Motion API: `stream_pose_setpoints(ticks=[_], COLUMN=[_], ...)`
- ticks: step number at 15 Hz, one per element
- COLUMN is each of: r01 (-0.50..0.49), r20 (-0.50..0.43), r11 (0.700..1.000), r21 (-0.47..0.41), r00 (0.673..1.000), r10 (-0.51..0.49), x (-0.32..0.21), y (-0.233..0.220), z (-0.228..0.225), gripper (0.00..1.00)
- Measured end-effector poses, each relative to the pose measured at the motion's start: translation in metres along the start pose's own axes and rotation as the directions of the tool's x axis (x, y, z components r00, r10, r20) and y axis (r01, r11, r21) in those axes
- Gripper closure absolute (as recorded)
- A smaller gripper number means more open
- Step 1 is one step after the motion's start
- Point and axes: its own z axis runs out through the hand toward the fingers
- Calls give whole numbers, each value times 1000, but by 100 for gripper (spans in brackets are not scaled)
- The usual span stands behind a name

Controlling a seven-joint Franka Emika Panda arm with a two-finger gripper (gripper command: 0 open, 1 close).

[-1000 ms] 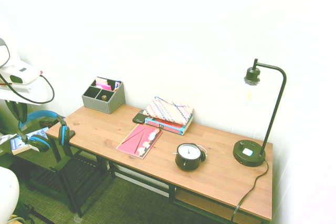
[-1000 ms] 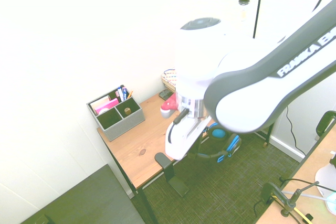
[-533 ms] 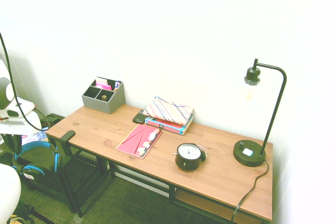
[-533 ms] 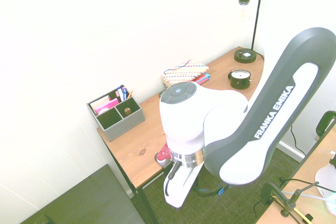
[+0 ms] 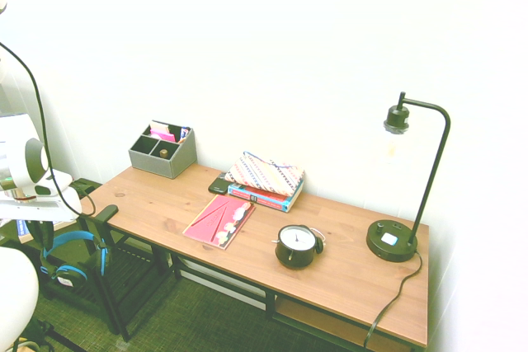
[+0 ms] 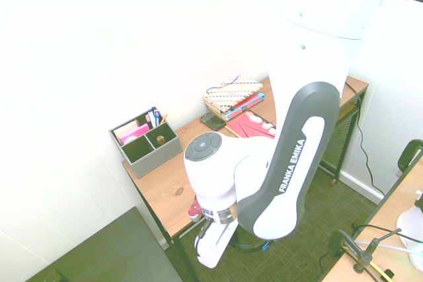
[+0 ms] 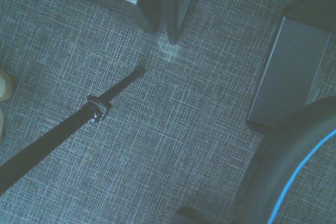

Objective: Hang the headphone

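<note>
The headphone [image 5: 70, 237], with a black and bright blue headband and black ear cups, hangs beside the left end of the wooden desk [image 5: 330, 269], off the floor. My gripper [image 5: 43, 232] is shut on its headband from above. A black hook bracket [image 5: 105, 213] juts from the desk's left edge, up and to the right of the headphone and apart from it. In the second exterior view the arm hides nearly everything; only a blue sliver of the headphone [image 6: 263, 246] shows. The wrist view has part of the black, blue-trimmed headband over grey carpet.
On the desk stand a grey organiser [image 5: 162, 151], a stack of books [image 5: 264, 180], a pink folder [image 5: 219, 220], an alarm clock [image 5: 297, 245] and a black lamp [image 5: 394, 241]. A black rack [image 5: 124, 278] sits under the desk's left end, close to the headphone.
The arm has dropped with the headphone from well above tabletop height to a little above it. In the last half second it drifted slightly toward the desk.
</note>
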Motion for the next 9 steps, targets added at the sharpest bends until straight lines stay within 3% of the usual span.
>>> stream_pose_setpoints(ticks=[4,5,9], r01=[-3,-9,-19], r20=[2,0,-5], r11=[1000,1000,999], r21=[-17,-22,-41], r00=[1000,1000,1000], r10=[3,9,19], x=[6,10,22], y=[-12,-15,-30], z=[20,26,45], gripper=[100,0,0])
